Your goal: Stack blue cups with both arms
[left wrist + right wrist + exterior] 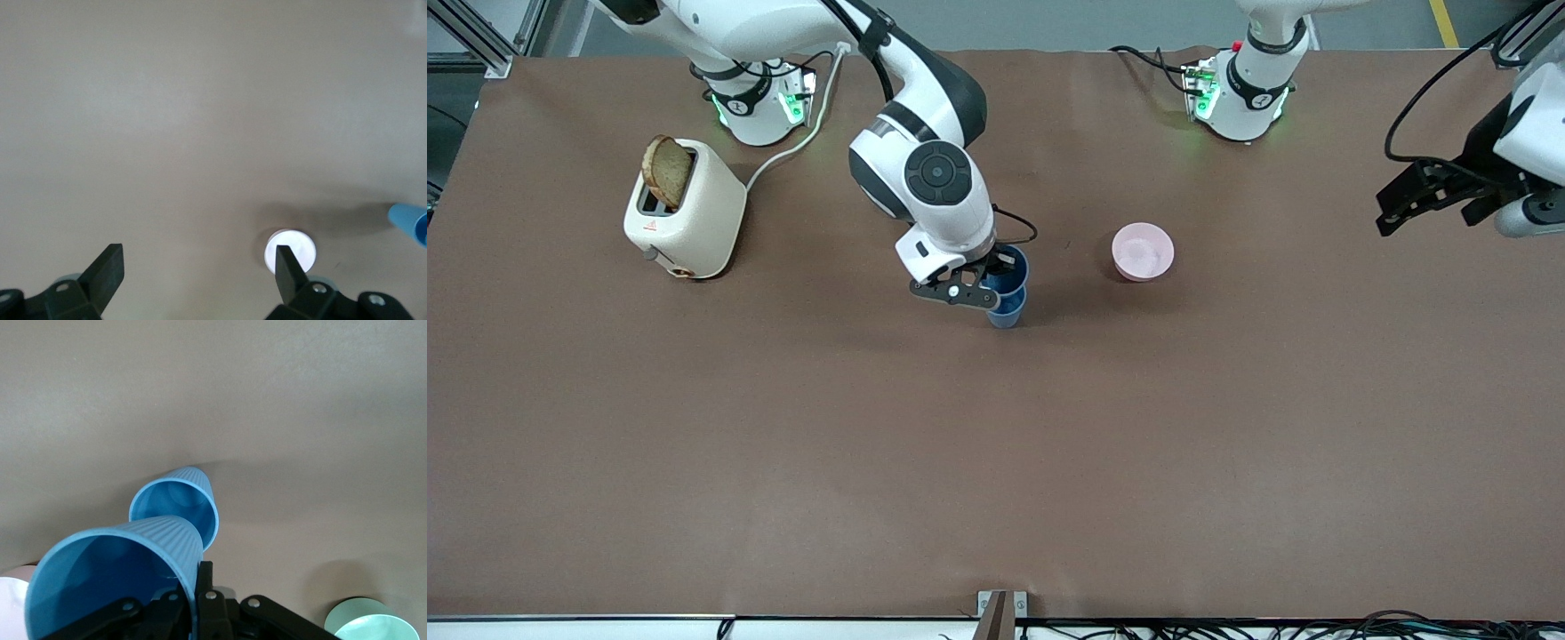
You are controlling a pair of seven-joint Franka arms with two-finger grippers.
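Your right end effector (989, 286) pinches one blue cup (113, 580) by its rim, over the second cup (1005, 309) standing mid-surface near the pink bowl (1143, 252). Release off-centre and the held cup catches the rim — toppling both. The left end effector (1414, 200) moves, spread, over its end.

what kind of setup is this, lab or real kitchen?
Likely a robot lab bench, not a kitchen: two bolted-down arms on a brown-covered table, aluminium framing at the edge, and kitchen props such as a toaster and pink bowl.
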